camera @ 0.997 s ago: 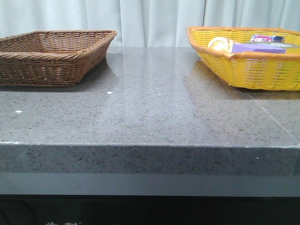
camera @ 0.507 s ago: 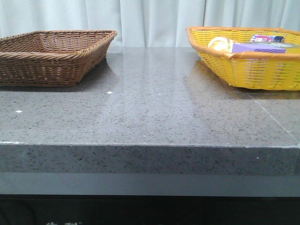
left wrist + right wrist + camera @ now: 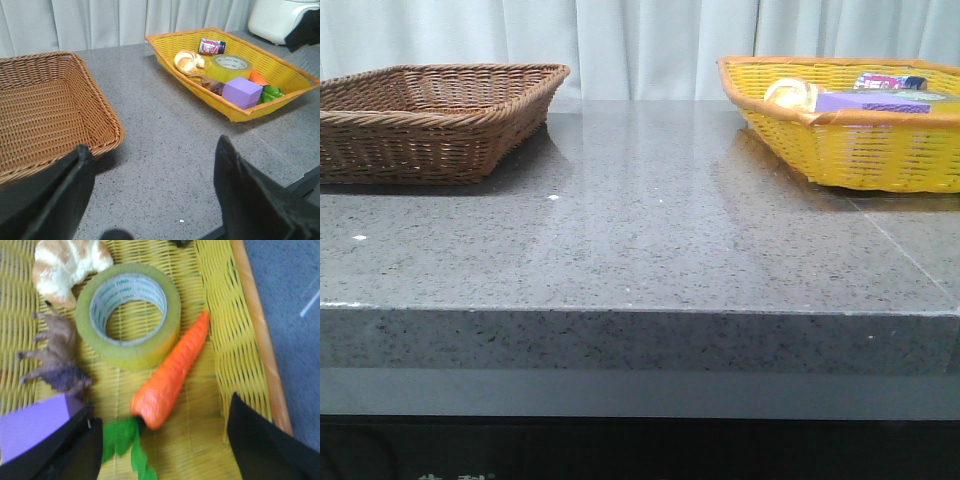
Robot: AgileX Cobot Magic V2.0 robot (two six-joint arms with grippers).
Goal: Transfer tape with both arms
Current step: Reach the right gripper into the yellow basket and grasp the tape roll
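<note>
Fingers [image 3: 280, 440] of the right gripper [image 3: 165, 440] were spread wide, empty, over the carrot [image 3: 172, 372] beside the tape [image 3: 131, 315]; left gripper [image 3: 150, 195] likewise gaped, holding nothing

tape [image 3: 128, 315]: translucent yellow, white core, green print
carrot [image 3: 172, 372]: orange, green leaves
basket [image 3: 220, 345]: yellow weave, orange rim
block [image 3: 35, 422]: purple
animal figure [image 3: 57, 357]: brown, blurred

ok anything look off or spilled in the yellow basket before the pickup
Nothing stands out. The tape lies flat and intact in the yellow basket, beside the carrot, bread, toy animal and purple block. Nothing has spilled onto the counter.
</note>
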